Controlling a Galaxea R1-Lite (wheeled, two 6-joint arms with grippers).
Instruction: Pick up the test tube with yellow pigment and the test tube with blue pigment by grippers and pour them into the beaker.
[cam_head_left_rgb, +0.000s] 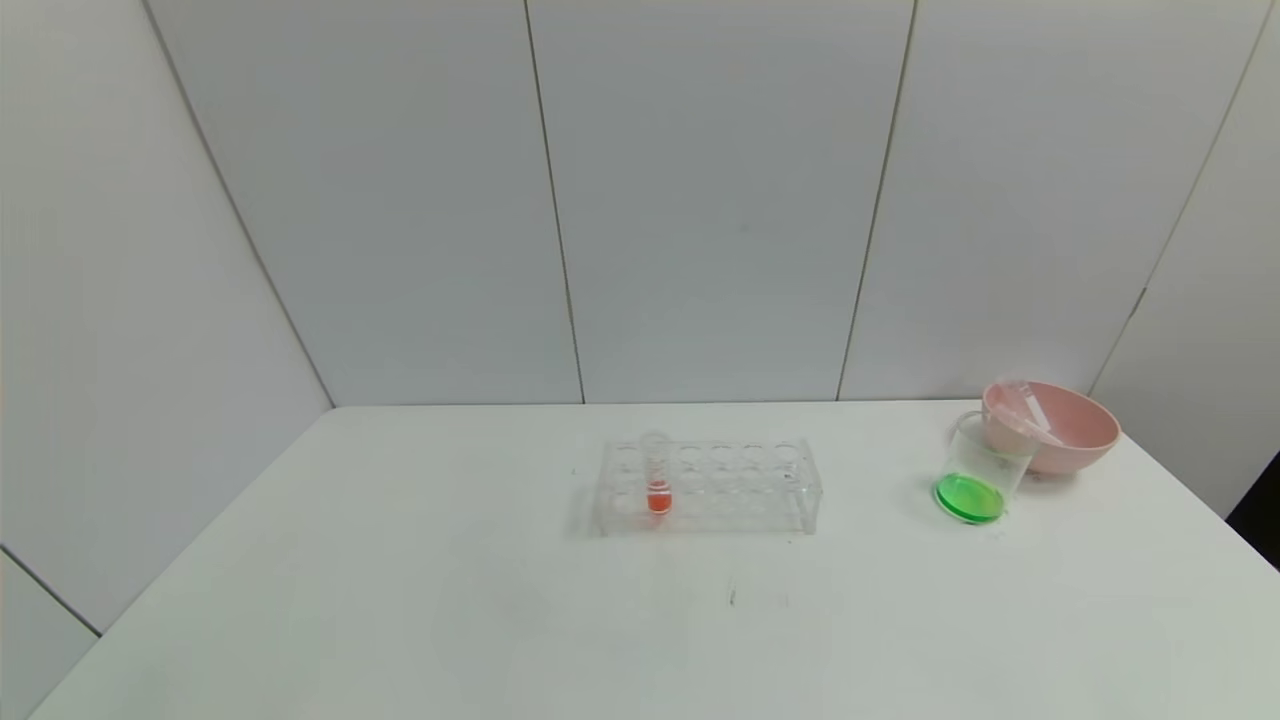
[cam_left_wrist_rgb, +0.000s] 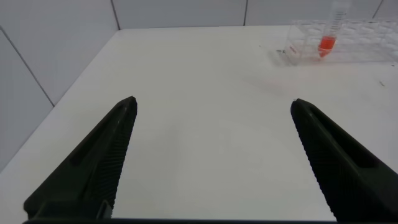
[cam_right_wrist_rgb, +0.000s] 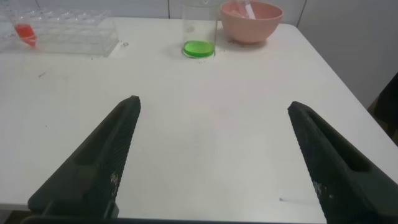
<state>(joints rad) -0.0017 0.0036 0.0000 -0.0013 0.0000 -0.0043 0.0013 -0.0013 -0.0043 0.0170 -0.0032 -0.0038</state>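
From my seat the pouring looks finished: the beaker (cam_head_left_rgb: 978, 470) stands on the surface (cam_head_left_rgb: 400, 600) touching the pink bowl (cam_head_left_rgb: 1060, 425), with green liquid (cam_head_left_rgb: 968, 497) in its bottom, which I take to be the yellow and blue mixed. I can't find a yellow or a blue tube anywhere. Something clear lies slanted in the bowl, possibly an emptied tube, but I can't tell for certain. The only filled tube in sight is the orange-red one (cam_head_left_rgb: 657, 485), upright in the clear rack (cam_head_left_rgb: 710, 487) well to the left of the beaker.

Both arms sit back near me, out of the head view. The left gripper (cam_left_wrist_rgb: 211, 106) is released, jaws spread wide over bare surface, holding nothing. The right gripper (cam_right_wrist_rgb: 211, 106) is likewise wide and empty, with the beaker and bowl ahead of it.

The risk I see now is an unneeded reach: the beaker sits close to the right edge beside the bowl, so a careless sweep of the right arm could tip it and spill the green. A mistaken grab at the orange-red tube would spoil the mix.
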